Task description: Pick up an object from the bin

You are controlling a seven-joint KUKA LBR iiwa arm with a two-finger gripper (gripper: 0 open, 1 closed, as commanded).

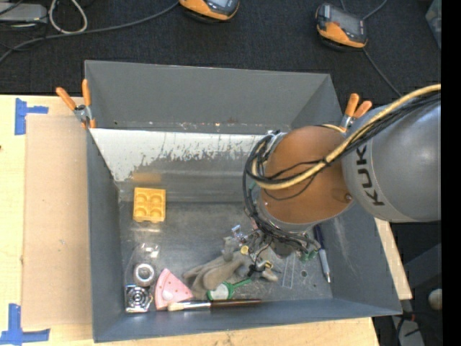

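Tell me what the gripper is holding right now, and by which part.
It cannot be told. The gripper is down in the heap of small things toward the bin's front, and the arm's orange cover above it hides any hold.

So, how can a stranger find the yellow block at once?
Look in the grey bin, at the left of its floor near the back wall. The yellow block lies there alone, apart from the heap at the front. It is square with four circles on top, unlike the pink wedge in front.

The block (149,205) is yellow, the wedge (171,288) pink, the bin (209,96) grey.
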